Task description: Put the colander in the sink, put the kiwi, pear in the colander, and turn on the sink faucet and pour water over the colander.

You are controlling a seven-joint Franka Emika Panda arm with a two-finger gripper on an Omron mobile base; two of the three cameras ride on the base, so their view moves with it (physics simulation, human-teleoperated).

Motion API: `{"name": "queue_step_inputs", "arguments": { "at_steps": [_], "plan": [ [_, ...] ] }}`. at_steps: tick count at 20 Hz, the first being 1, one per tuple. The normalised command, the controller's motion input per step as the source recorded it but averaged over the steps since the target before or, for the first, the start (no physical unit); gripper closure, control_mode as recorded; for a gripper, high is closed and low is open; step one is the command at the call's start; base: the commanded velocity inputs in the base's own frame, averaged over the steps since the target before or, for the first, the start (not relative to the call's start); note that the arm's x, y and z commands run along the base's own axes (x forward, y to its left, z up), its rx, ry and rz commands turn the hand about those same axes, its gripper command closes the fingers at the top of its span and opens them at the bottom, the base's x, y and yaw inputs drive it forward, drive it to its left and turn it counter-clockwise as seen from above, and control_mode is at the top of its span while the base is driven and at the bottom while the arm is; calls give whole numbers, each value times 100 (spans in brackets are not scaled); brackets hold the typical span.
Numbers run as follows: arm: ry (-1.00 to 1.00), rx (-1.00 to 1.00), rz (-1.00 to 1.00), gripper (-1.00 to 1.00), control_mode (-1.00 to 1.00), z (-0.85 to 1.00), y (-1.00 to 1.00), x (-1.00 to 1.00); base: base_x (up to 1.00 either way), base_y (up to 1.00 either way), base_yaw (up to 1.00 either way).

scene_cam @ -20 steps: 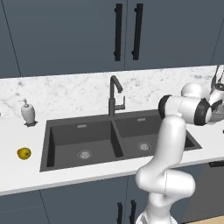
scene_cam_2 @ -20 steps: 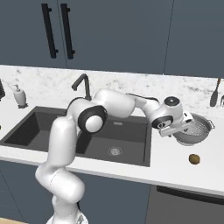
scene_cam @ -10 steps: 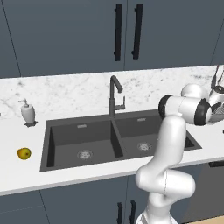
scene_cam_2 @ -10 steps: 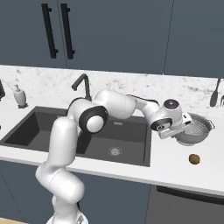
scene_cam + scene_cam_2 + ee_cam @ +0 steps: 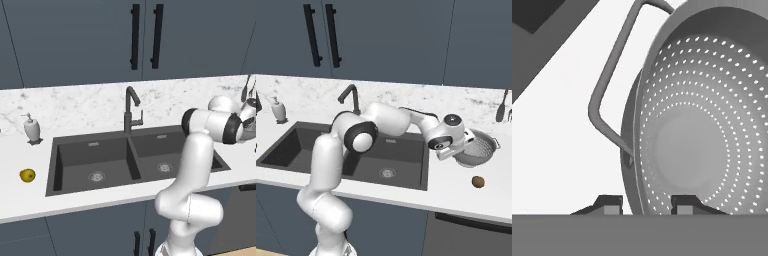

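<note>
Currently: colander point(image 5: 477, 148) stood on table point(image 5: 456, 192) right of sink point(image 5: 316, 150), tool point(image 5: 644, 204) straddling its near rim, grip uncertain; kiwi point(image 5: 478, 181), pear point(image 5: 27, 175) unplaced, faucet point(image 5: 131, 107) off.

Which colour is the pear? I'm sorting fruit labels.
Yellow with a greenish-brown tinge; the pear shows best in the left base view.

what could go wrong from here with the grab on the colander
1. The gripper straddles only the thin rim of the colander; the bowl may tilt or slip when lifted.
2. The kiwi lies close in front of it and could be knocked away.
</note>
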Motion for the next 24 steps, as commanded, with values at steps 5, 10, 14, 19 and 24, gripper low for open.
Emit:
{"name": "queue_step_inputs", "arguments": {
  "at_steps": [5,10,14,19,24],
  "plan": [
    [0,0,7,100,-100,0,49,-41,0,0,0],
    [0,0,6,100,-100,0,68,-63,0,0,0],
    [0,0,7,100,-100,3,95,-75,0,0,0],
    [0,0,9,100,-100,29,100,-62,0,0,0],
    [0,0,10,100,-100,59,100,-33,0,0,0]
  ]
}}
